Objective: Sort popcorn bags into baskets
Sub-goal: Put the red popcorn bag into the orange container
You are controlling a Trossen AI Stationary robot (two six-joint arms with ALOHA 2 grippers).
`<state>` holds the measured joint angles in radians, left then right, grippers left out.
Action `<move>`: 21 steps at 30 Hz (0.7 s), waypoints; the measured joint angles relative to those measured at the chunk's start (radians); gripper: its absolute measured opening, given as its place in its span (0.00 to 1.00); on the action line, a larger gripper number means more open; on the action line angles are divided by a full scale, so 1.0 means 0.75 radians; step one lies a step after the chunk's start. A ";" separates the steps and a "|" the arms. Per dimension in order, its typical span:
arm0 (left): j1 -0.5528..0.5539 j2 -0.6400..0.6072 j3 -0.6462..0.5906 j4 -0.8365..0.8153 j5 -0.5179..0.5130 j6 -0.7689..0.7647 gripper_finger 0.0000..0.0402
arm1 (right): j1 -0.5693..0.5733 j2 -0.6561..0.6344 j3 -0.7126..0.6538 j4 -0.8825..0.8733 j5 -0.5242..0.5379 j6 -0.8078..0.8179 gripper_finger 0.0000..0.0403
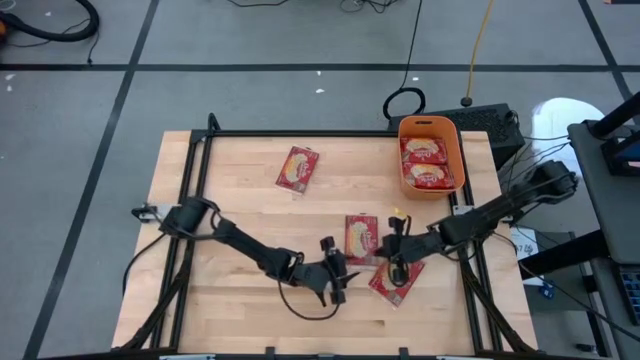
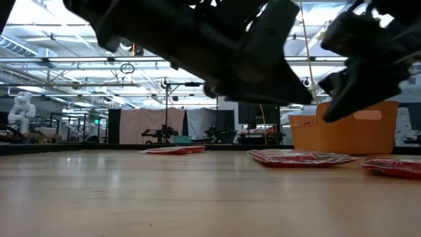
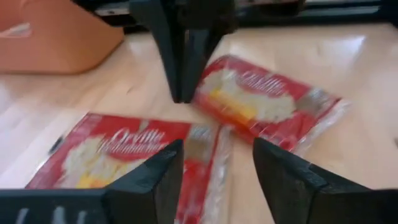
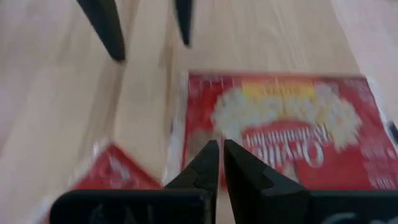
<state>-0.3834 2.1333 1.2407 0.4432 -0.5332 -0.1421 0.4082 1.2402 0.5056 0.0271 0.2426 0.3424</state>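
— Closest up: dark arm links (image 2: 217, 39) looming across the low view, blocking only the upper part of the room behind. Which arm, cannot tell from there.

— And below?

— Wooden table (image 1: 230, 170), black frame rail (image 1: 300, 133) along its far edge and sides. Plenty of bare wood on the left half and along the near edge. Crowded at centre right, with both arms meeting there.

— Basket?

— Orange bin (image 1: 458, 150) at the far right corner, long axis running near to far, upright. Two popcorn bags inside, laid one behind the other: far one (image 1: 424, 149), near one (image 1: 428, 177).

— Loose ones?

— Three on the wood. Far packet (image 1: 297, 168) well apart from the arms, long axis near to far, tilted a little. Middle packet (image 1: 360, 238) lying flat, long axis near to far. Near packet (image 1: 385, 288) lying diagonally, just beside the middle one.

— Claws?

— Left gripper (image 3: 217, 144) half open over the middle packet's edge, nothing between the fingers. Right gripper (image 4: 221, 146) pinched closed, gripping nothing visible, poised low at the edge of the near packet, facing the left one at close range.
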 joint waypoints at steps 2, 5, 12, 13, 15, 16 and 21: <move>0.013 0.023 0.000 0.077 0.008 0.033 0.44 | 0.020 -0.032 0.000 -0.084 0.013 0.007 0.04; 0.053 0.052 0.001 0.106 0.024 0.018 0.36 | 0.045 -0.068 0.000 -0.175 0.025 0.029 0.04; 0.102 0.121 0.001 0.089 0.184 0.001 0.19 | 0.075 -0.086 0.000 -0.253 0.130 0.056 0.04; 0.105 0.126 0.001 0.078 0.186 0.003 0.17 | 0.076 -0.085 0.000 -0.245 0.156 0.056 0.04; 0.115 0.132 0.001 0.031 0.187 0.000 0.15 | 0.077 -0.086 0.000 -0.217 0.206 0.044 0.04; 0.121 0.132 0.001 -0.009 0.184 -0.007 0.14 | 0.078 -0.086 0.000 -0.213 0.221 0.040 0.04; 0.138 0.126 0.006 -0.193 0.171 -0.047 0.13 | 0.078 -0.085 0.000 -0.218 0.239 0.017 0.04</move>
<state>-0.2803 2.2278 1.2454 0.2985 -0.4050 -0.1774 0.4664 1.1763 0.5056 -0.1364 0.4221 0.3550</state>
